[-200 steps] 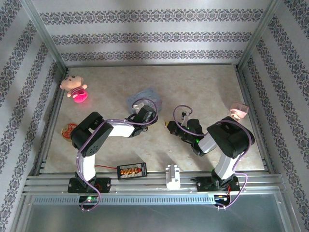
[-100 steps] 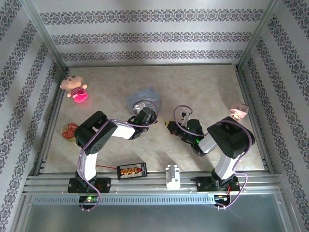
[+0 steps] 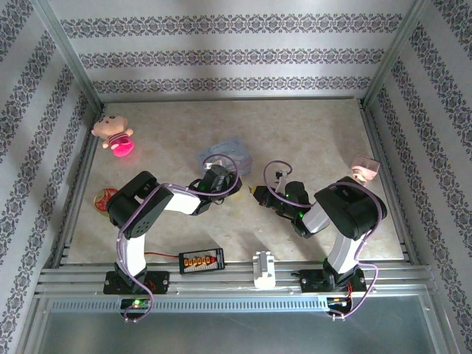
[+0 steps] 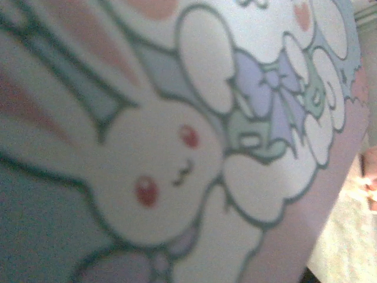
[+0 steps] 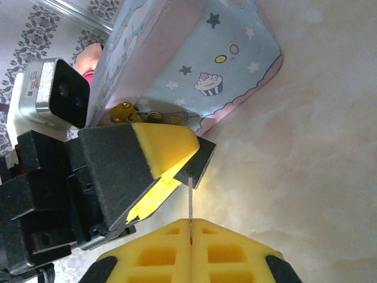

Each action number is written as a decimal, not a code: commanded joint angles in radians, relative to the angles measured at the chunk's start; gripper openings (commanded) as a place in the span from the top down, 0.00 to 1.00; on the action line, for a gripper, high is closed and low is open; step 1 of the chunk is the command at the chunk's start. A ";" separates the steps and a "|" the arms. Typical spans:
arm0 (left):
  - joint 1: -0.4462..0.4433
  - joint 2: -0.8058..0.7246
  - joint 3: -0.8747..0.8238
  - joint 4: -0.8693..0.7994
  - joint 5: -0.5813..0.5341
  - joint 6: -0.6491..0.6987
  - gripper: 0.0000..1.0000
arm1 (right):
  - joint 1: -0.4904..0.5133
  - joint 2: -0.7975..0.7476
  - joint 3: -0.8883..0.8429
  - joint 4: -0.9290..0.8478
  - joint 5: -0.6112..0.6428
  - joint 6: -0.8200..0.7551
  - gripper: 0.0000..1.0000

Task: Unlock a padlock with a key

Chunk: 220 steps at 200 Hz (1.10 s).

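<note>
The right fingers (image 5: 177,227) pinch the thin key (image 5: 191,200). The left fingers (image 5: 171,156) are still slightly apart, right by the tin (image 5: 194,53). I think the padlock is not opened yet.

The blurred tin (image 4: 177,147) is cropped at top, left and bottom.

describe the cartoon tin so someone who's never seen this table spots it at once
Start at the marbled table and look near its middle, right by the left gripper. The tin there is a pale blue box with pink edging, printed with a bunny, stars and a cupcake. Unlike the pink doll at the far left, it is flat-sided.
</note>
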 commanded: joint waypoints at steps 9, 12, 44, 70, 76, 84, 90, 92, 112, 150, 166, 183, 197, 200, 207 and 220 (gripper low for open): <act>0.035 0.027 -0.015 0.169 0.208 -0.064 0.93 | -0.013 0.038 -0.001 0.094 -0.053 0.028 1.00; 0.037 0.034 -0.014 0.177 0.218 -0.069 0.93 | -0.013 0.042 -0.001 0.098 -0.059 0.029 1.00; 0.045 0.070 -0.017 0.254 0.291 -0.117 0.93 | -0.016 0.081 -0.010 0.150 -0.093 0.056 1.00; 0.055 0.065 -0.024 0.244 0.304 -0.124 0.89 | -0.023 0.088 -0.019 0.158 -0.093 0.063 1.00; 0.058 0.063 -0.025 0.227 0.301 -0.123 0.85 | -0.024 0.083 -0.021 0.158 -0.089 0.062 1.00; 0.060 0.059 -0.024 0.197 0.300 -0.115 0.83 | -0.029 0.076 -0.024 0.157 -0.084 0.063 1.00; 0.060 0.056 -0.023 0.172 0.294 -0.107 0.82 | -0.035 0.070 -0.029 0.157 -0.082 0.062 1.00; 0.060 0.056 -0.022 0.164 0.292 -0.105 0.82 | -0.038 0.067 -0.031 0.158 -0.081 0.062 1.00; 0.060 0.046 -0.016 0.083 0.263 -0.087 0.81 | -0.069 0.047 -0.048 0.157 -0.078 0.066 1.00; 0.060 0.031 0.017 -0.069 0.224 -0.042 0.70 | -0.093 0.023 -0.063 0.151 -0.093 0.066 1.00; 0.059 0.026 0.031 -0.126 0.210 -0.026 0.65 | -0.093 0.019 -0.067 0.152 -0.090 0.066 1.00; 0.056 0.015 0.042 -0.190 0.178 -0.010 0.60 | -0.093 0.013 -0.073 0.151 -0.083 0.063 1.00; 0.046 0.000 0.062 -0.283 0.121 0.013 0.56 | -0.093 0.005 -0.078 0.147 -0.082 0.059 1.00; 0.042 -0.004 0.068 -0.305 0.105 0.020 0.55 | -0.093 0.004 -0.079 0.146 -0.082 0.059 1.00; 0.033 -0.011 0.083 -0.360 0.066 0.035 0.51 | -0.095 -0.001 -0.081 0.143 -0.082 0.056 1.00; 0.006 -0.027 0.122 -0.466 -0.025 0.068 0.40 | -0.099 -0.011 -0.087 0.137 -0.083 0.051 1.00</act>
